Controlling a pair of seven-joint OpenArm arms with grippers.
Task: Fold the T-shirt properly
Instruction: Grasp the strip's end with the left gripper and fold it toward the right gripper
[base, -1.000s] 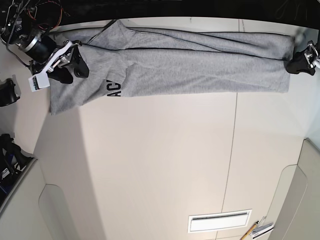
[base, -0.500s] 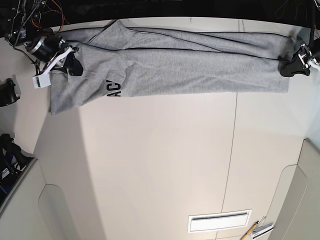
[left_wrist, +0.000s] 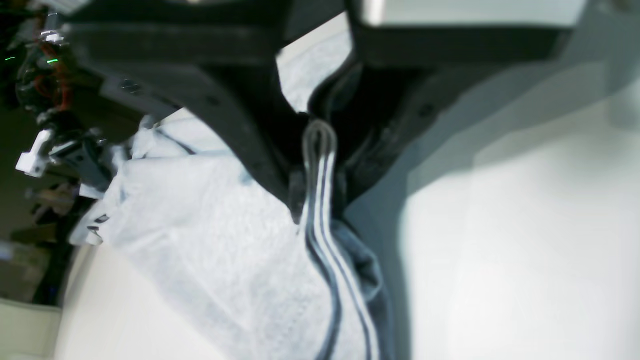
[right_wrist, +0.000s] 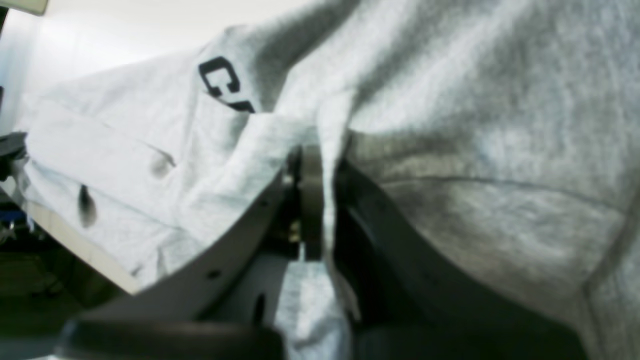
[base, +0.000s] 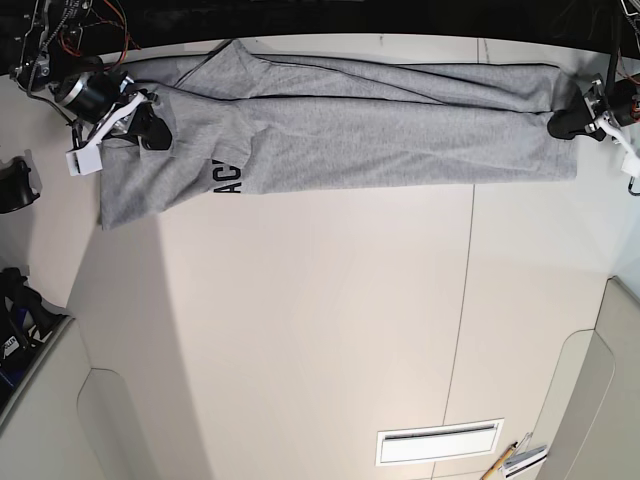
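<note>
The grey T-shirt (base: 370, 140) lies in a long folded strip across the far side of the white table (base: 300, 330), black lettering (just "AC" legible) near its left-hand end in the base view. The left gripper (left_wrist: 317, 200) pinches layered fabric at one end; the right gripper (right_wrist: 322, 200) clamps a raised ridge near the other.

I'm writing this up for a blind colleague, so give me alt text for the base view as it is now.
A grey T-shirt lies folded into a long strip across a pale table, the robot's left tool at its right end and the right tool at its left. Part of some dark lettering shows near the left end.
</note>
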